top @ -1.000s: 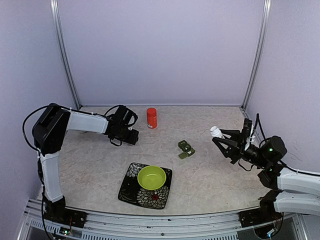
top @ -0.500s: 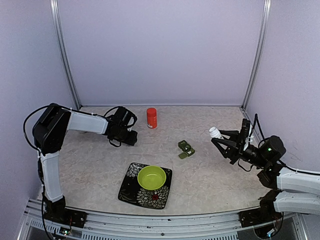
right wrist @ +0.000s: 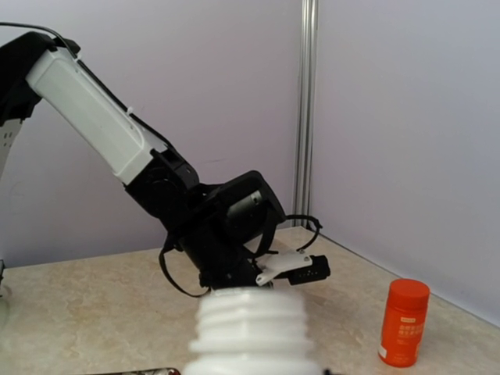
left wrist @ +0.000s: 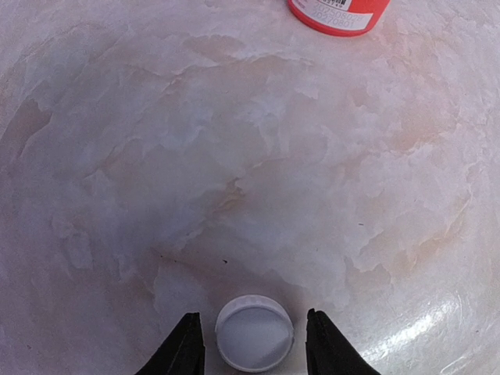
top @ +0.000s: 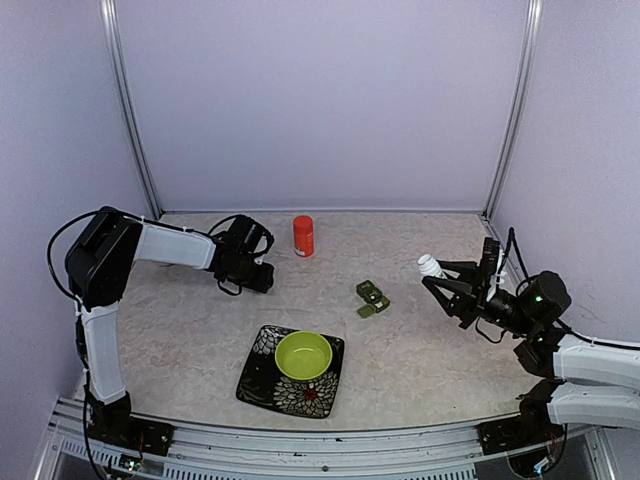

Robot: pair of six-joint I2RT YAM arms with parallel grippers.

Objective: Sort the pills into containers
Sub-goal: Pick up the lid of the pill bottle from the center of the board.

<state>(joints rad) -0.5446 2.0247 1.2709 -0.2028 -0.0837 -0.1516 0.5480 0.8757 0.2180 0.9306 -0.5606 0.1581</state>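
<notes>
The left gripper (left wrist: 254,320) stands over the table (left wrist: 250,156) with its jaws unclenched around a white cap (left wrist: 254,334). The cap lies flat between the fingers (left wrist: 186,348), a thin gap showing on each side, so it is not gripped yet. The orange bottle (left wrist: 337,12) stands well ahead of the fingertips. The right gripper (top: 442,272) is clenched on a white bottle (right wrist: 254,328) held off the table, its threaded neck open; its own fingers are hidden below the bottle in the wrist view. The pillbox (top: 372,297) lies on the table between the two grippers, nearer the right one and clear of both. Whether its lids are up is too small to tell. It is probably light, stiff plastic that would skid on the smooth top if nudged, so it is better pinned across its short sides than pushed. The cap looks just as light and stiff, and is best pinched across its rim. No pills can be seen.
</notes>
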